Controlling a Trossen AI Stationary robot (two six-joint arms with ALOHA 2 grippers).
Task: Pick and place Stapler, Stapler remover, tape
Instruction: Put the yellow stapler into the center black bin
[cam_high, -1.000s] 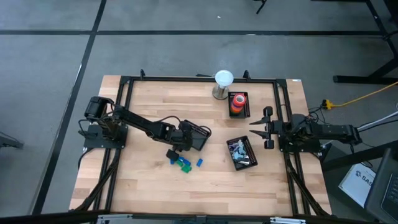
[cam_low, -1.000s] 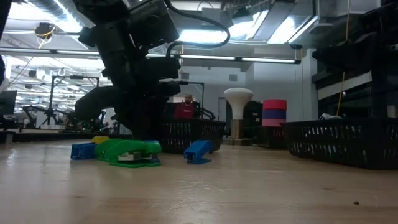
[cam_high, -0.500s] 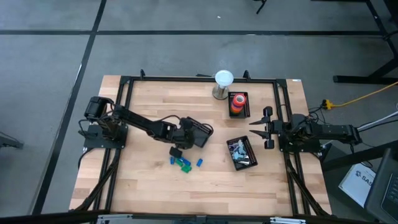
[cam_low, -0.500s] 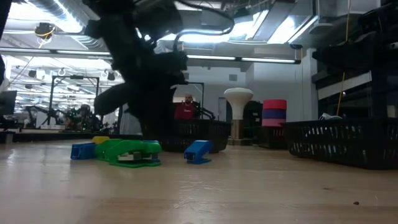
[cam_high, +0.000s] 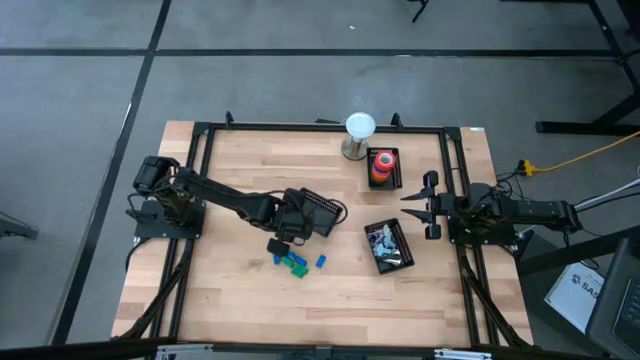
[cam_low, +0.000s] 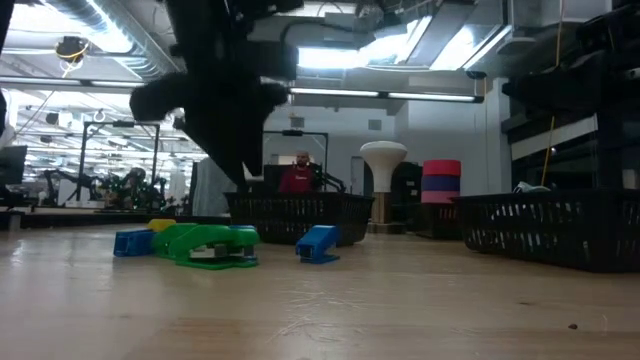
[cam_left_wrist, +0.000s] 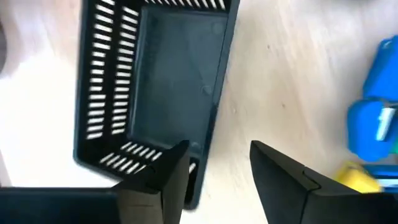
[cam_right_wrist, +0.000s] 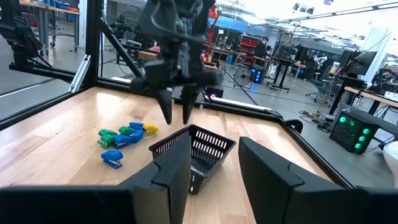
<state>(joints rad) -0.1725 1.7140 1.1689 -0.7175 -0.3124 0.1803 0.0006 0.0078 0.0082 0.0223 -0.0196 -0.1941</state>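
Note:
A green stapler lies on the wood table among blue blocky pieces and a small blue one. An empty black slotted basket stands just beyond them. My left gripper hangs open over the basket's near corner, fingers pointing down, clear of its rim. The tape rolls sit stacked in a second basket near the far edge. My right gripper waits open at the table's right side.
A third basket with mixed small items stands right of centre. A white mushroom-shaped object is at the far edge beside the tape basket. A black frame rail runs around the table. Bare wood lies toward the near edge.
My left gripper has risen from table height beside the black basket to above its rim, staying open over the basket's near corner. The staplers and my right arm have kept still.

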